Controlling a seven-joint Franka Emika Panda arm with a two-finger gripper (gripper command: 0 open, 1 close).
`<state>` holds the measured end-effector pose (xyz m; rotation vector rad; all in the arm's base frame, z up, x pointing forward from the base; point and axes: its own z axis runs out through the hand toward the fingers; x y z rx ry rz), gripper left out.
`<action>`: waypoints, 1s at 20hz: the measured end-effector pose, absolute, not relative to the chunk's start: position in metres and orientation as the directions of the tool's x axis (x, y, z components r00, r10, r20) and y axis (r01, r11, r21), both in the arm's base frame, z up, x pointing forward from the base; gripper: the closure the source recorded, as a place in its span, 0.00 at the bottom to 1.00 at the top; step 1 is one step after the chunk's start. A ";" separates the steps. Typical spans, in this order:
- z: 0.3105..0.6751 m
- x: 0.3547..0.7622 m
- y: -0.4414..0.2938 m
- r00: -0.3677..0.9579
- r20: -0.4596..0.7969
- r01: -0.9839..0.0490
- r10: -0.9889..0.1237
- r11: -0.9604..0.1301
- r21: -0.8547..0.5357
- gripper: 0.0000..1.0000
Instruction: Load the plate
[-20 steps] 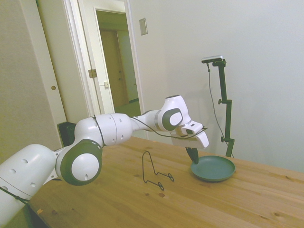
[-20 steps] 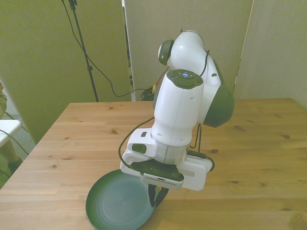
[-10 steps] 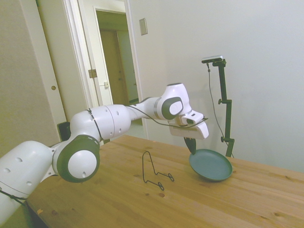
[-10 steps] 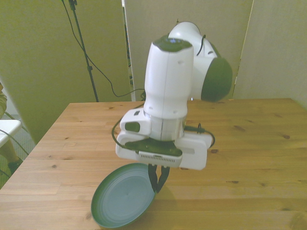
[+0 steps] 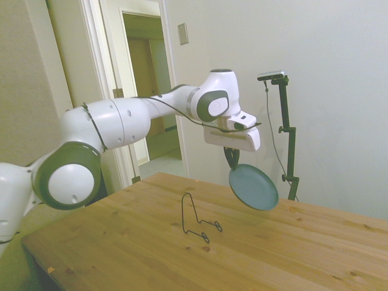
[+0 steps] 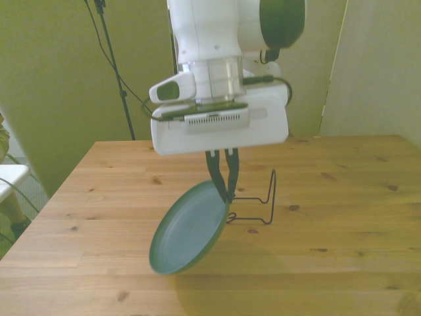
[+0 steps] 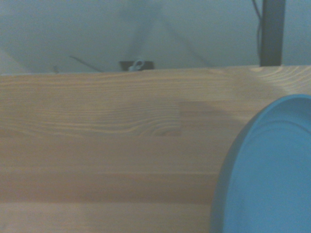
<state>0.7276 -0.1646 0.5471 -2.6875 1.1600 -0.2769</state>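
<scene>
Side view has the arm stretched out level, gripper (image 5: 231, 163) pointing down. Fingers pinch the plate (image 5: 253, 188) rim, plate hanging tilted above the table (image 5: 151, 248)

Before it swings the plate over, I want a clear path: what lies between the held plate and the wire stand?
Nothing: in the side view only bare table separates the plate from the wire stand.
</scene>
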 end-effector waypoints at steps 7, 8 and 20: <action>0.584 0.654 -0.186 0.772 -0.026 -0.592 -0.635 -0.703 -0.396 1.00; 0.583 0.645 -0.188 0.773 -0.037 -0.592 -0.633 -0.700 -0.399 1.00; 0.561 0.555 -0.164 0.821 -0.087 -0.523 -0.565 -0.680 -0.514 1.00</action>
